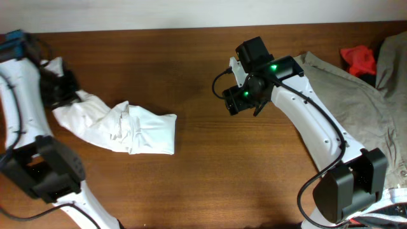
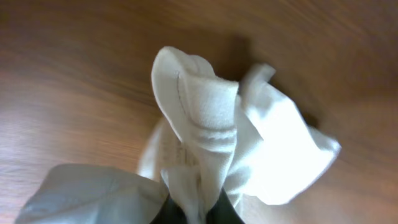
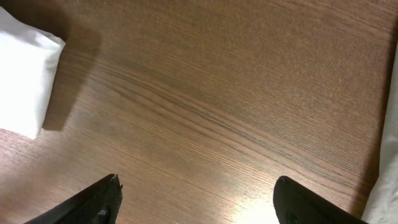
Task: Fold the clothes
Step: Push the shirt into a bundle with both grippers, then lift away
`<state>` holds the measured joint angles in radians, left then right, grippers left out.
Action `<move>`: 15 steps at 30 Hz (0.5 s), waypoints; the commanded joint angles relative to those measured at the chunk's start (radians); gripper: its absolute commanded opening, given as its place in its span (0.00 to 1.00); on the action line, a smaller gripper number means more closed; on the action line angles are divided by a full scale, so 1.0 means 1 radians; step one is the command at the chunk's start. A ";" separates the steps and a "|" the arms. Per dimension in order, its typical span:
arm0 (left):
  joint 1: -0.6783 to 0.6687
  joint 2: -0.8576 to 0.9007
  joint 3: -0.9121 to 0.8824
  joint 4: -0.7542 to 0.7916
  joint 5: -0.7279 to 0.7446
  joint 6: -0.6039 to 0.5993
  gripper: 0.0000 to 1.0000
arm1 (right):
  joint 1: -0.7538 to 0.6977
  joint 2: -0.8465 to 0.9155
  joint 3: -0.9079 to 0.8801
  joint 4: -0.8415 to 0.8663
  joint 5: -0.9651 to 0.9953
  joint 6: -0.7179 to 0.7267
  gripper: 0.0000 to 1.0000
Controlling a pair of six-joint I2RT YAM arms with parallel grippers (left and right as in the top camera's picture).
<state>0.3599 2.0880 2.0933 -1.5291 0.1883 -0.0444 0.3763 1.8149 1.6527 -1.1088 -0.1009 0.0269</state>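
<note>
The white clothes (image 1: 124, 127) lie bunched and wrinkled on the wooden table at the left. My left gripper (image 1: 63, 89) is shut on the garment's far-left end, and in the left wrist view the white cloth (image 2: 205, 137) rises in a pinched fold from between the dark fingers (image 2: 199, 214). My right gripper (image 1: 245, 102) is open and empty above bare wood right of the garment. In the right wrist view its fingers (image 3: 198, 199) are spread wide, and a corner of the white cloth (image 3: 25, 68) shows at the upper left.
A khaki-grey garment (image 1: 356, 89) is spread over the table's right side, with a small red cloth (image 1: 360, 59) at the back right. Its edge shows in the right wrist view (image 3: 388, 180). Bare wooden table (image 1: 210, 165) lies between the arms.
</note>
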 commanded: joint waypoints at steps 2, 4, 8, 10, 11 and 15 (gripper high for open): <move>-0.292 0.006 0.016 -0.022 0.047 0.015 0.01 | -0.002 0.017 -0.001 -0.011 0.016 0.011 0.82; -0.465 0.048 0.010 -0.021 -0.079 -0.023 0.01 | -0.002 0.017 -0.001 -0.026 0.016 0.010 0.82; -0.640 0.160 -0.028 -0.021 -0.155 -0.060 0.09 | -0.004 0.017 -0.001 -0.046 0.017 0.006 0.82; -0.690 0.188 -0.029 -0.039 -0.161 -0.060 0.21 | -0.004 0.017 -0.001 -0.048 0.017 0.006 0.82; -0.701 0.189 -0.028 -0.053 -0.180 -0.060 0.26 | -0.004 0.017 -0.001 -0.048 0.017 0.006 0.82; -0.703 0.188 -0.028 -0.155 -0.230 -0.060 0.31 | -0.004 0.017 -0.001 -0.048 0.017 0.007 0.82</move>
<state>-0.3485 2.2780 2.0655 -1.6573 -0.0013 -0.0986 0.3763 1.8206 1.6524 -1.1526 -0.0940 0.0265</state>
